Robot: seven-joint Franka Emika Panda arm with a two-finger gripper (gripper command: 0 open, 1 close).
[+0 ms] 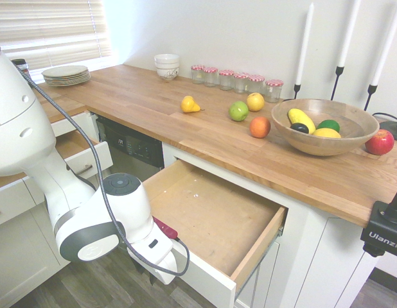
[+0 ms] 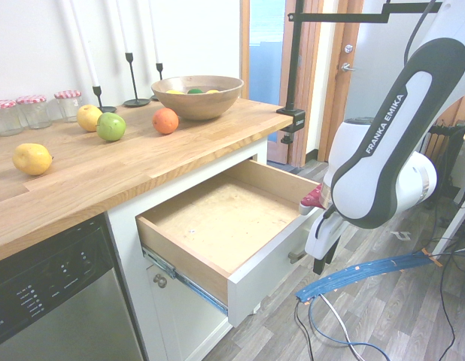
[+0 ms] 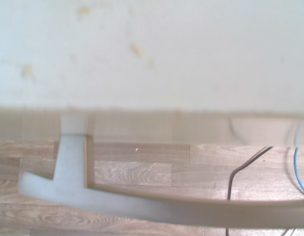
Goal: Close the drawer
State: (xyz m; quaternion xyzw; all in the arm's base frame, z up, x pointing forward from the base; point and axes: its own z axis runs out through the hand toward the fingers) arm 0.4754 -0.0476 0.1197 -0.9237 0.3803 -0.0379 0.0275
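The gripper (image 2: 320, 259) points straight down just in front of the drawer (image 2: 217, 218), right at the white front panel. The drawer is pulled way out from under the counter (image 2: 127, 162), and its bare wood bottom has nothing on it. The arm's own body blocks the fingers in the first outside view, but the second shows the jaws are open and not squeezing anything. In the wrist view the curved silver handle (image 3: 142, 201) is close under the camera, with the white front above it and wood floor (image 3: 142, 169) behind. Up on the counter, well above and behind the jaws, are some fruit, a wooden bowl (image 2: 197, 96) and jars (image 2: 33, 111).
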